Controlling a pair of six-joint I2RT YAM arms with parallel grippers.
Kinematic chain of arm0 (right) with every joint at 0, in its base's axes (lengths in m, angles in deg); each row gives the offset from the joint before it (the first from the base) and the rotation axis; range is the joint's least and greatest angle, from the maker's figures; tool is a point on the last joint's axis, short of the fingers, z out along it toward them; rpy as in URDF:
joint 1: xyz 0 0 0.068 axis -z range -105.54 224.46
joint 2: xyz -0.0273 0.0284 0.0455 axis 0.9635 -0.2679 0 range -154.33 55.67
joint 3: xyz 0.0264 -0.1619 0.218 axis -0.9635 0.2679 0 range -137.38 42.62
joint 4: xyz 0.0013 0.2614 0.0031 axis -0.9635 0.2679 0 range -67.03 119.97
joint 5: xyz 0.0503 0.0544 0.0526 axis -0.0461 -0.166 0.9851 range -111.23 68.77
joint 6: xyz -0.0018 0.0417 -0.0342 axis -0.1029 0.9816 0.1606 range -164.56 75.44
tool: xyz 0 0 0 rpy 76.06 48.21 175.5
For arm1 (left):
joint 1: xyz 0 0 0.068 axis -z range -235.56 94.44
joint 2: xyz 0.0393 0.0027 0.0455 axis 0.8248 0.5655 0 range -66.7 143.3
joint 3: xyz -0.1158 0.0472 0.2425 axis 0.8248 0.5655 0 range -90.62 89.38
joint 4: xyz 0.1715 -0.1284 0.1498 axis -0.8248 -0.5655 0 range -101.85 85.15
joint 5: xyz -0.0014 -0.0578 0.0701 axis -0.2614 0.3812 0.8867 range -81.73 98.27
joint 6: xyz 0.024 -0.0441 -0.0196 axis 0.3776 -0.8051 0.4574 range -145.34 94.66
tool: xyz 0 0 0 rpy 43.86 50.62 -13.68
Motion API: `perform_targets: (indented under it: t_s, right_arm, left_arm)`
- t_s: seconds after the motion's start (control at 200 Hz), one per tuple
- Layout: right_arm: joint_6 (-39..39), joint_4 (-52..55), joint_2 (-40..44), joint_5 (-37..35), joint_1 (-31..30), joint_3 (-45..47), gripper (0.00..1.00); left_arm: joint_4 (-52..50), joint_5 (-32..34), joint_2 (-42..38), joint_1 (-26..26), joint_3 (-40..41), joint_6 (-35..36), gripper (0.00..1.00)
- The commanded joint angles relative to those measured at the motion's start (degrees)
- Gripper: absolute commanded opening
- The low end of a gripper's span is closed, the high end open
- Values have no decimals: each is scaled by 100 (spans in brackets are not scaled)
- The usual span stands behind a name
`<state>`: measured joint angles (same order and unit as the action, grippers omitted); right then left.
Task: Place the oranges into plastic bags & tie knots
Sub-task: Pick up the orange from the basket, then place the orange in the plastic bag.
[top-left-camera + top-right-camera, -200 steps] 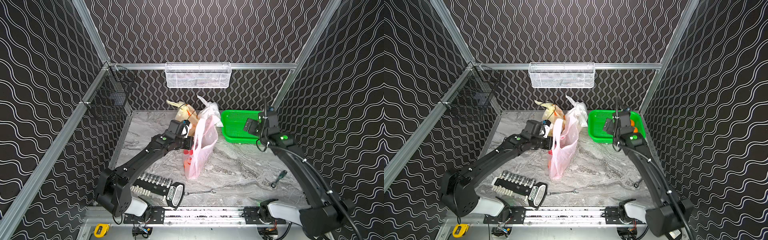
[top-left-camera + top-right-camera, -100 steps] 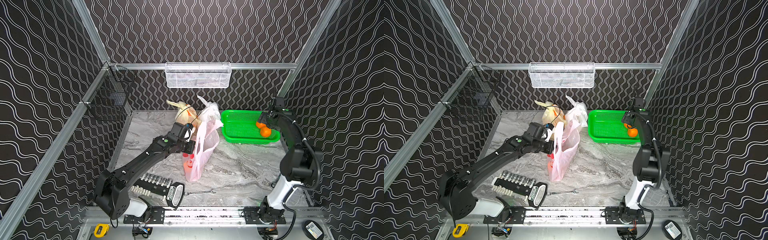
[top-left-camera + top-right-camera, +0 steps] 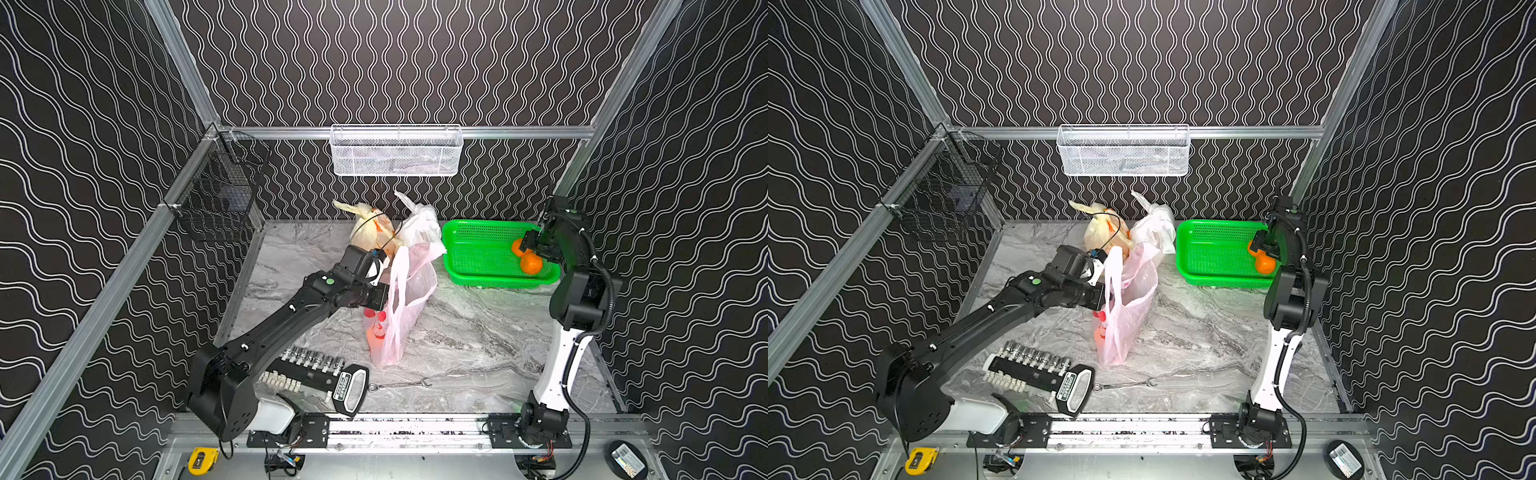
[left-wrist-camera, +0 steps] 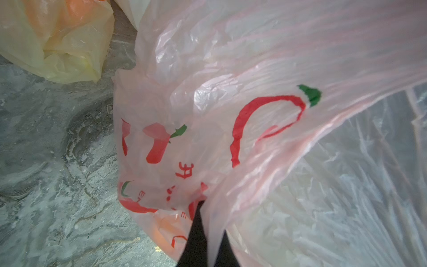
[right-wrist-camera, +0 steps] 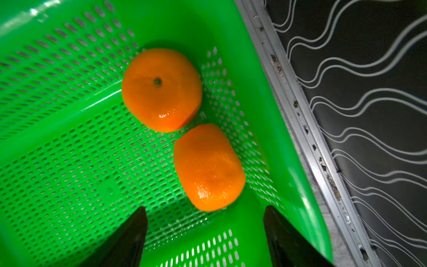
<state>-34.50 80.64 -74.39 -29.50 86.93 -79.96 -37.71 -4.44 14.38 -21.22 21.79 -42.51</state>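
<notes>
The pink plastic bag [image 3: 409,299] with red print hangs upright at the middle of the table. My left gripper [image 3: 386,286] is shut on its handle [image 4: 217,231]. An orange glow [image 4: 161,228] shows through the bag's bottom. Behind it stand the yellowish bag [image 3: 370,228] and the white bag [image 3: 422,222], each with a knot and loose tails on top. Two oranges [image 5: 161,89] [image 5: 209,167] lie touching in the far right corner of the green basket [image 5: 69,138]. My right gripper [image 5: 205,208] hovers open just above the nearer one and holds nothing.
The green basket [image 3: 478,232] sits at the back right against the wall rail. A socket set [image 3: 316,374] and a wrench [image 3: 399,385] lie near the front edge. A white mesh basket [image 3: 397,151] hangs on the back wall and a black wire basket [image 3: 220,195] on the left.
My right arm has folded back to the basket's right end, over the two oranges, and its jaws have narrowed a little. The left gripper keeps its hold on the pink bag, nearly still.
</notes>
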Motion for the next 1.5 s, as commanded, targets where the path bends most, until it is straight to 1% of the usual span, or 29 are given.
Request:
perform_targets:
  t_s: [0.0, 0.155, 0.31, 0.43, 0.5, 0.601, 0.756, 0.866, 0.936, 1.051, 1.121, 1.211, 1.366, 1.491]
  right_arm:
    - [-147, 227, -190, -39, 19, -214, 82]
    - [-175, 279, -445, -313, 24, -387, 82]
    - [-224, 345, -669, -65, 27, -400, 81]
    - [-217, 372, -765, 144, 27, -406, 73]
    - [-190, 359, -782, 126, 27, -422, 65]
    - [-180, 350, -752, 108, 27, -400, 56]
    - [-138, 308, -642, 19, 27, -371, 49]
    - [-60, 264, -443, 23, 10, -283, 46]
    - [30, 184, -192, 2, -8, -107, 44]
    - [332, 59, 439, 101, -97, 290, 38]
    - [508, -209, 1038, 250, -218, 794, 37]
    - [698, -697, 1934, 541, -424, 1707, 33]
    - [825, -1375, 3458, 1427, -1006, 3144, 31]
    - [839, -1273, 4170, 1969, -1743, 3563, 31]
  left_arm:
    - [-37, -11, 33, -1, -92, 127, 0]
    - [8, 7, 90, 1, -108, 100, 0]
    - [-1, 127, 87, 1, -94, 40, 0]
    - [51, 103, 40, -2, -45, 3, 0]
    - [30, 119, 26, -1, -34, 14, 0]
    - [30, 153, -3, -6, -8, 17, 0]
    - [81, 156, -95, -47, 45, -60, 0]
    - [245, -109, -195, -180, 158, -215, 0]
    - [431, -412, -286, -346, 279, -332, 0]
    - [1038, -1268, -463, -695, 612, -654, 0]
    - [1554, -1788, -548, -903, 845, -944, 0]
    - [2236, -2388, -618, -1076, 1109, -1342, 0]
    - [3264, -2916, -696, -1286, 1452, -1996, 0]
    - [3797, -3090, -660, -1439, 1619, -2327, 0]
